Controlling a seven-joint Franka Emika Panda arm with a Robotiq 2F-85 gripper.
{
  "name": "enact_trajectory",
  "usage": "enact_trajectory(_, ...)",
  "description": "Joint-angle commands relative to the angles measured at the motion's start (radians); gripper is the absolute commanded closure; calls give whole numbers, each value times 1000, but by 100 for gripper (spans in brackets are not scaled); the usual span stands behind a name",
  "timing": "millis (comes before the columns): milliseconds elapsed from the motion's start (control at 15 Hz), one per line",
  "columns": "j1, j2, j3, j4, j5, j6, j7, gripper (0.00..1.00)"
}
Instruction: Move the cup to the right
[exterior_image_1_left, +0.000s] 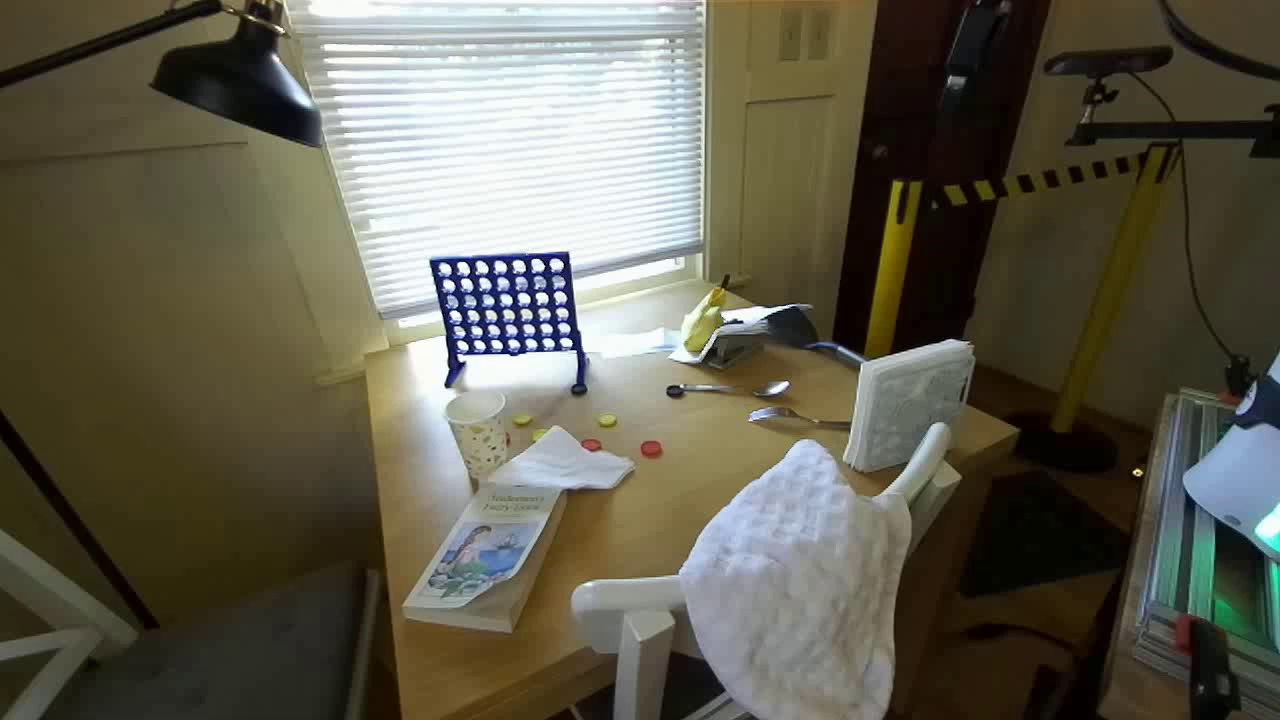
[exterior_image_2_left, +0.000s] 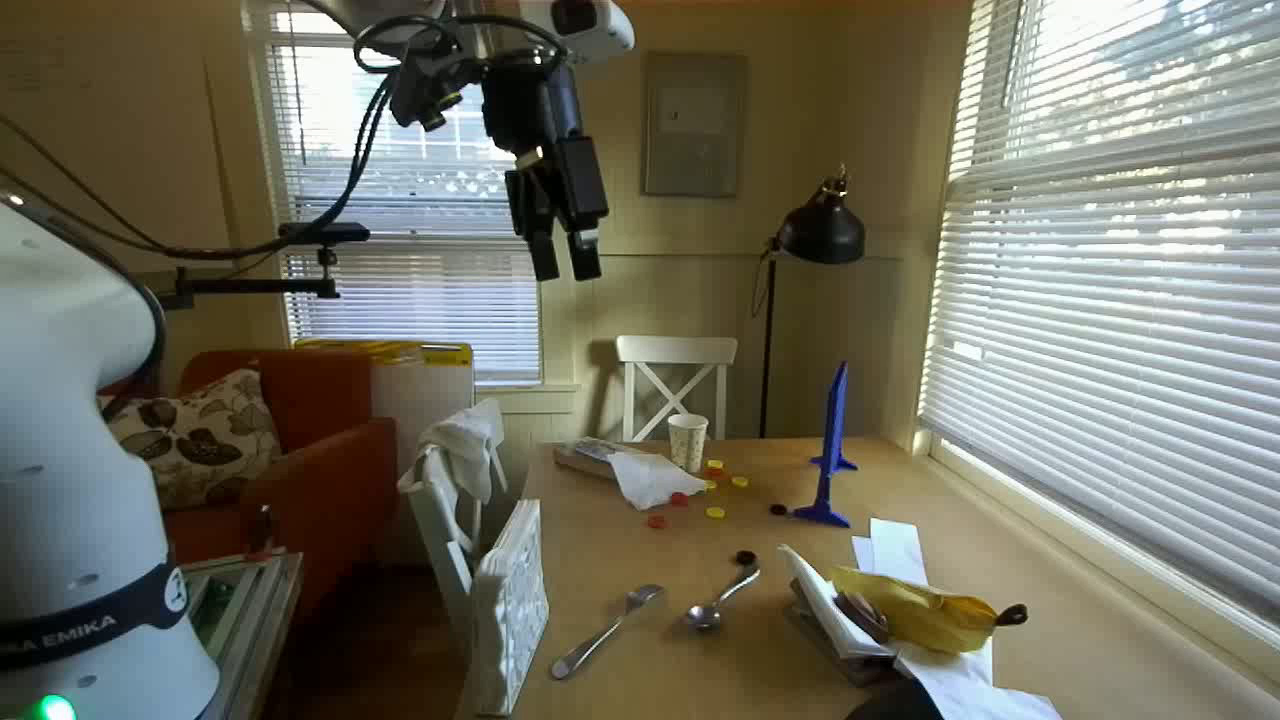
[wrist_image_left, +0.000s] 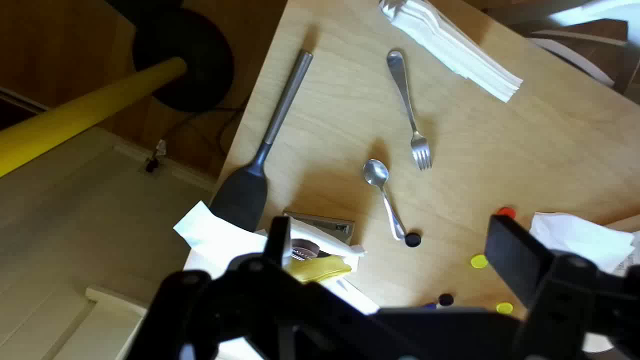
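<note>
The cup (exterior_image_1_left: 478, 432) is small, whitish and patterned. It stands upright on the table beside a white napkin, behind a book, and also shows in an exterior view (exterior_image_2_left: 688, 442) at the table's far end. In the wrist view a whitish edge low at the right may be the cup; the gripper hides the rest and I cannot tell. My gripper (exterior_image_2_left: 567, 262) hangs high above the table, well apart from the cup. In the wrist view the gripper (wrist_image_left: 392, 242) has its two fingers wide apart with nothing between them.
The blue grid game (exterior_image_1_left: 508, 305) stands behind the cup. A book (exterior_image_1_left: 485, 560), a napkin (exterior_image_1_left: 565, 462) and several discs lie near it. A spoon (wrist_image_left: 382, 187), a fork (wrist_image_left: 410, 110), a spatula (wrist_image_left: 245, 195) and a stack of white napkins (exterior_image_2_left: 512, 610) are on the table. A cloth-draped chair (exterior_image_1_left: 800, 580) stands at the edge.
</note>
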Motion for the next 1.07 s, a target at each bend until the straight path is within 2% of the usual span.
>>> enact_trajectory(0, 2, 0, -1, 2, -1, -2, 1, 0)
enact_trajectory(333, 2, 0, -1, 2, -1, -2, 1, 0)
enact_trajectory(400, 21, 40, -4, 28, 5, 34, -25, 0)
enact_trajectory(667, 94, 251, -10, 115, 65, 414, -48, 0)
enact_trajectory(800, 151, 372, -25, 160, 147, 561, -84, 0)
enact_trajectory(933, 230, 495, -44, 239, 309, 586, -162, 0)
enact_trajectory(1000, 296, 554, -82, 284, 398, 582, -218, 0)
